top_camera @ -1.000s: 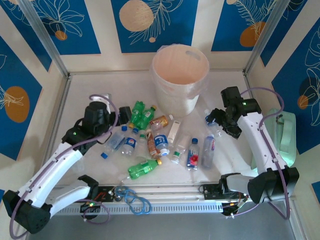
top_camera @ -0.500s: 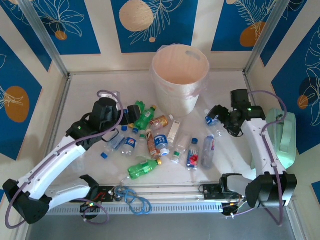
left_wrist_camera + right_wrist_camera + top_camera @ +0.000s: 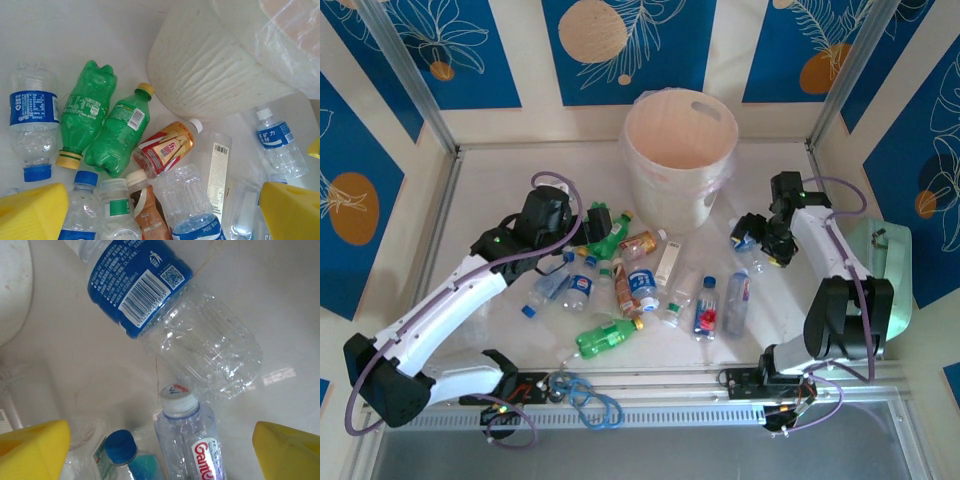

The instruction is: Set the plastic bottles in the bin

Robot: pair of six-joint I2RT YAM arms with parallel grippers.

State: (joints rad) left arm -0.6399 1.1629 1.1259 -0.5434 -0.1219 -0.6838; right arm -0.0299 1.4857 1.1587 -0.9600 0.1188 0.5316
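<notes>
Plastic bottles (image 3: 642,286) lie scattered on the table in front of the bin (image 3: 678,150), a tall pale bucket. My left gripper (image 3: 588,226) hangs open over the pile's left end. Below it lie two green bottles (image 3: 95,120), an amber bottle with a red label (image 3: 165,147) and clear blue-labelled ones (image 3: 32,120); the bin wall (image 3: 210,75) is just beyond. My left gripper (image 3: 160,212) holds nothing. My right gripper (image 3: 752,234) is open above a clear blue-labelled bottle (image 3: 165,305) and an upright-looking white-capped bottle (image 3: 192,440). My right gripper (image 3: 160,452) is empty too.
A mint-green case (image 3: 885,265) stands at the right edge beside the right arm. Blue cable loops (image 3: 588,396) lie along the front rail. A lone green bottle (image 3: 605,337) lies nearest the front. Metal posts and walls close in the table.
The left arm has reached forward and right, over the green bottles. The right wrist has swung back and in towards the bottle right of the bin. Both grippers stay empty.
</notes>
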